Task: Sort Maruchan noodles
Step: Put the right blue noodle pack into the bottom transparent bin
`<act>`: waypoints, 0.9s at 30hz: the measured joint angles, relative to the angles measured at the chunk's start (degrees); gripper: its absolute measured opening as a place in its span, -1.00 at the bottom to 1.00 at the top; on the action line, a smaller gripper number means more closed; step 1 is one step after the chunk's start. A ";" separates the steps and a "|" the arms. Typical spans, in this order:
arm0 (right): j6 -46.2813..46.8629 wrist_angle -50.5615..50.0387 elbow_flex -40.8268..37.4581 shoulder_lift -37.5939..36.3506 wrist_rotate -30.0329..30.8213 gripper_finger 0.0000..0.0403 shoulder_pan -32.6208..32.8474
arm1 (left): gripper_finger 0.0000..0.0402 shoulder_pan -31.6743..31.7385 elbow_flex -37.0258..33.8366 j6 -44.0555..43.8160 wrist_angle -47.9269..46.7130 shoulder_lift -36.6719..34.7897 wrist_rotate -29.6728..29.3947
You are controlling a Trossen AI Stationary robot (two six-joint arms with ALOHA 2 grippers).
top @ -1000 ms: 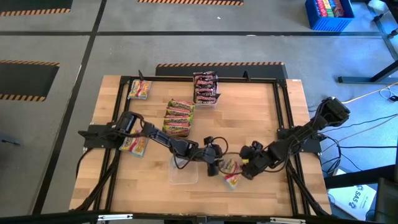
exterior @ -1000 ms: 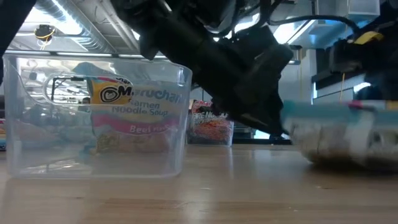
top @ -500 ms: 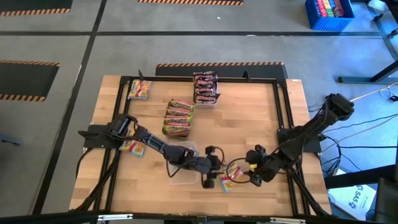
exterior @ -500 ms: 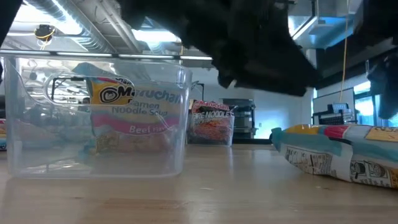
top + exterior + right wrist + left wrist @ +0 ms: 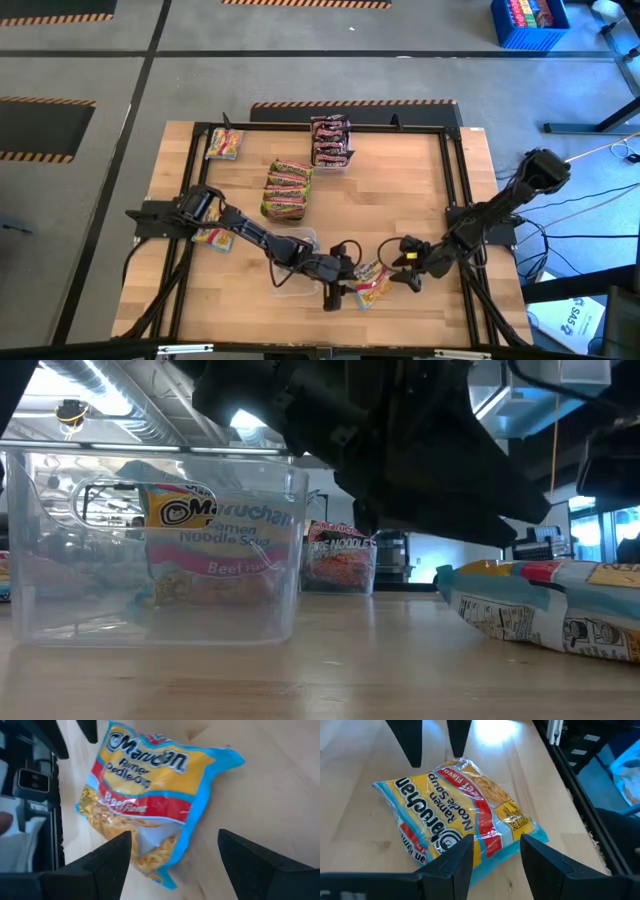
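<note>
Between both open claws, beef packet (image 5: pixel 372 284), clear tray (image 5: pixel 293 275) beside

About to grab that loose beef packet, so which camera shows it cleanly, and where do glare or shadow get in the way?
Right wrist view: beef packet somewhat blurred, evenly lit. Left wrist view: label readable, bright glare on the table beyond it. Low view: dark arm silhouetted against ceiling lights, packet cut off at the edge. High view: packet small.

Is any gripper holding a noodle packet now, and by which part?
Nothing is held. The beef packet lies on the table between the open left gripper and right gripper.
</note>
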 joint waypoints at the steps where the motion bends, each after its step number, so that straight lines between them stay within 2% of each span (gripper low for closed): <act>1: 0.71 1.48 -0.84 0.15 0.07 0.39 -0.02 | -0.23 0.08 0.00 0.00 -0.16 0.00 -0.01; 13: 2.81 4.58 -1.76 0.15 3.12 0.39 -0.02 | -0.23 1.72 0.01 -0.08 -2.08 2.10 -0.62; 20: 6.44 4.31 -1.76 0.27 -0.37 0.39 -0.02 | -0.23 1.90 0.01 -0.06 -2.04 2.12 -0.67; 27: 12.53 6.75 -1.56 5.47 -0.81 0.39 -0.02 | -0.23 2.00 0.01 -0.02 -2.08 2.12 -1.84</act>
